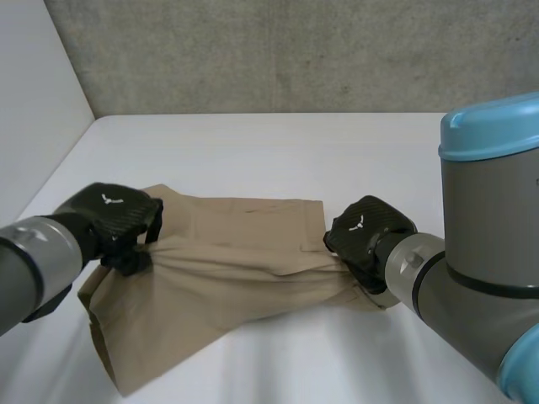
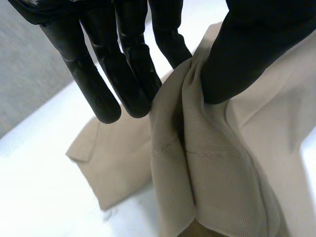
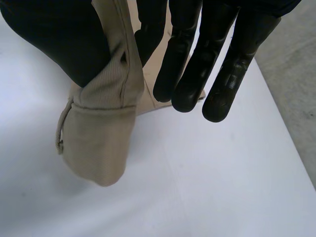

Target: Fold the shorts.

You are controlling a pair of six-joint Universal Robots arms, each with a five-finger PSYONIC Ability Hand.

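Tan shorts [image 1: 236,257] stretch sideways across the bench [image 1: 295,151], your left hand [image 1: 108,212] pinching one end and your right hand [image 1: 368,227] pinching the opposite end.

A white table [image 1: 253,143] is spreading from the near side to the far side. A grey concrete wall [image 1: 295,50] is standing along its far edge, and a plain white wall [image 1: 34,101] is running along its left.
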